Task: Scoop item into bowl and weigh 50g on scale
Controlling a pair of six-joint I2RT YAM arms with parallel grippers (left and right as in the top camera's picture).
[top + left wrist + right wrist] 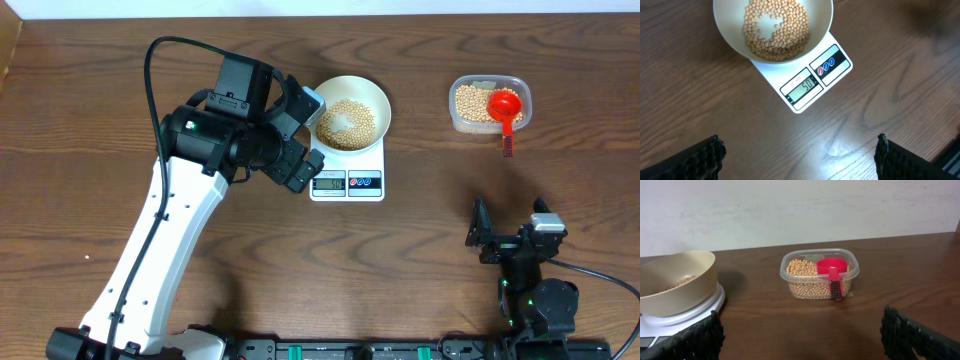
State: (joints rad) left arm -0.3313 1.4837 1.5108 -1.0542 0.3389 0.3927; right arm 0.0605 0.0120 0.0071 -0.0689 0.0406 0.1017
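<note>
Gaping left claw (799, 152), holding nothing

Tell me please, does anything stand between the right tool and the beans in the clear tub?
Nothing visible does. Only the table surface lies between the open right tool and the tub. The beans lie uncovered, with a red scoop resting on them, handle over the near rim.

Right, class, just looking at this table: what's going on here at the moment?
Neither arm is holding anything. The left tool hangs open above the scale, where the white bowl of beans sits; the display seems to read 50. The right tool is open too, away from the clear tub, in which the red scoop lies on more beans.
</note>
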